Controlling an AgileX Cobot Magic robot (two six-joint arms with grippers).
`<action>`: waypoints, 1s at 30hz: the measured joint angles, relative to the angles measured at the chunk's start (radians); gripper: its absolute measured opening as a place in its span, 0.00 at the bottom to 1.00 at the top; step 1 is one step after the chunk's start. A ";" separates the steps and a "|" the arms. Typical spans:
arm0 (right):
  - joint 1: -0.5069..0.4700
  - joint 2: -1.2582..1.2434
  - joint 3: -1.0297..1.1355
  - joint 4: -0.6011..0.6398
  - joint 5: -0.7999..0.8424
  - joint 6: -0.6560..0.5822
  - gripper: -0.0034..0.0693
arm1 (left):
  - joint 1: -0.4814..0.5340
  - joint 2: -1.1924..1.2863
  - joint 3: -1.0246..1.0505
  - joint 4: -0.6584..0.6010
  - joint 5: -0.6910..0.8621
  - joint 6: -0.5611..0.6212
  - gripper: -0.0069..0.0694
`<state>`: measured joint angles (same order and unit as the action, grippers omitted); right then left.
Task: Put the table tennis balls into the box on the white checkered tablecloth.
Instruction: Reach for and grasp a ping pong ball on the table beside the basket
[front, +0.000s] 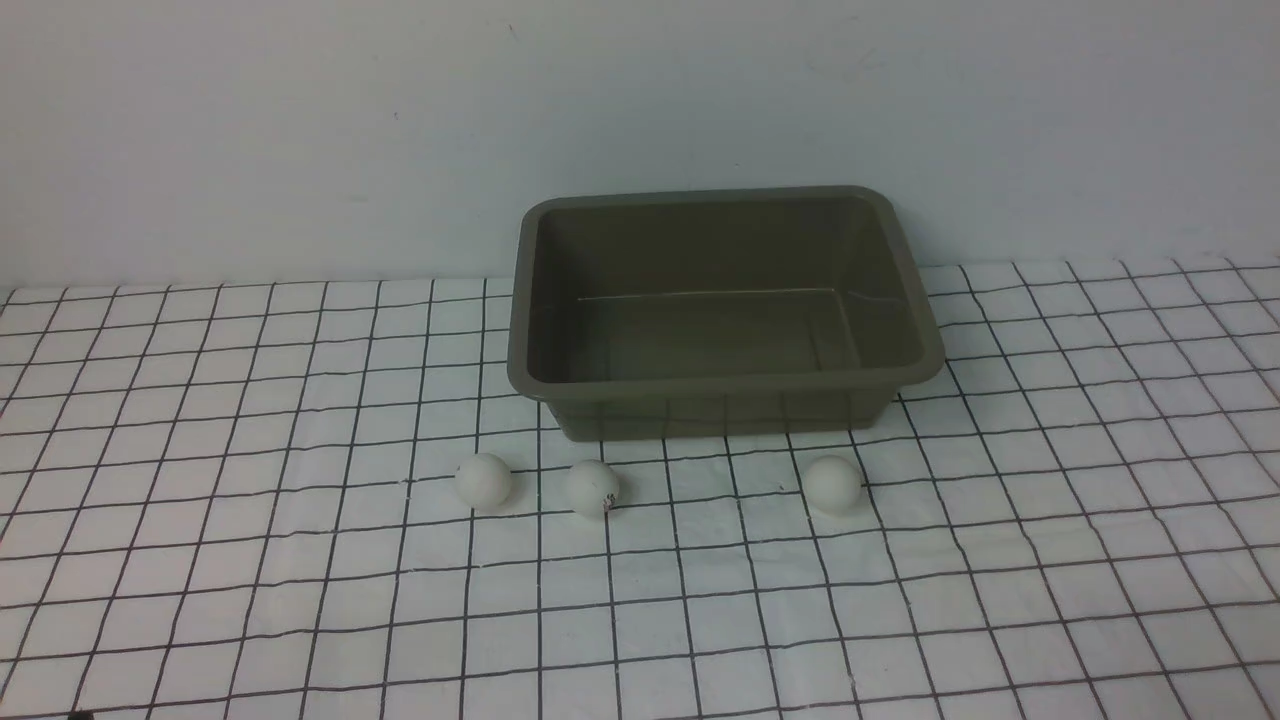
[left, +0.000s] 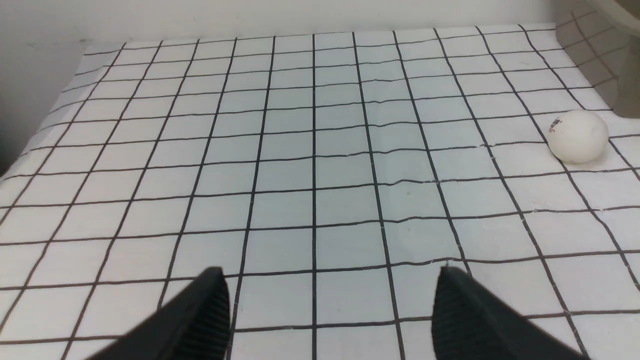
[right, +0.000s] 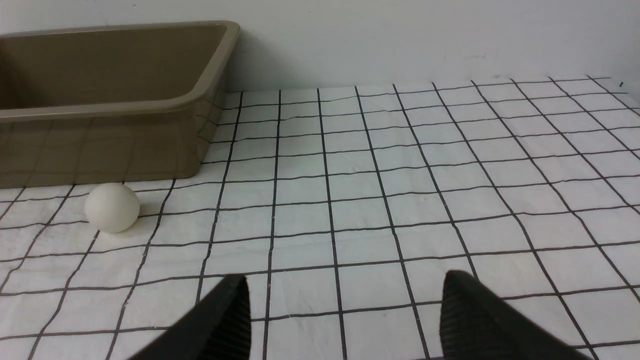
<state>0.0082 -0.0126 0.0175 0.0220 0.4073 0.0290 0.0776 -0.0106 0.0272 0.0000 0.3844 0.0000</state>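
Three small white table tennis balls (front: 592, 488) sit in a row on the white checkered tablecloth (front: 300, 600), just in front of the olive-green plastic box (front: 715, 415). The left gripper (left: 330, 272) and the right gripper (right: 345, 276) are both spread apart and empty. Each has one ball ahead of it, in toward the middle.

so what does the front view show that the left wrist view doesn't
Only the front view: the whole box, empty, with three balls in a row before it. Only the left wrist view: the left gripper, open over the cloth, and print on one ball. Both: the cloth, a corner of the box, and that ball, though which of the three is unclear.
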 joint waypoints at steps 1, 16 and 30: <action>0.000 0.000 0.000 0.000 0.000 0.000 0.68 | 0.000 0.000 0.000 0.000 0.000 0.000 0.73; 0.000 0.000 0.000 0.000 0.000 0.000 0.68 | 0.000 0.000 0.000 0.000 0.000 0.000 0.73; 0.000 0.000 0.000 -0.038 -0.001 -0.008 0.68 | 0.000 0.000 0.000 0.000 0.000 0.000 0.73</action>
<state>0.0079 -0.0126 0.0175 -0.0160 0.4065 0.0206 0.0776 -0.0106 0.0272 0.0000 0.3844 0.0000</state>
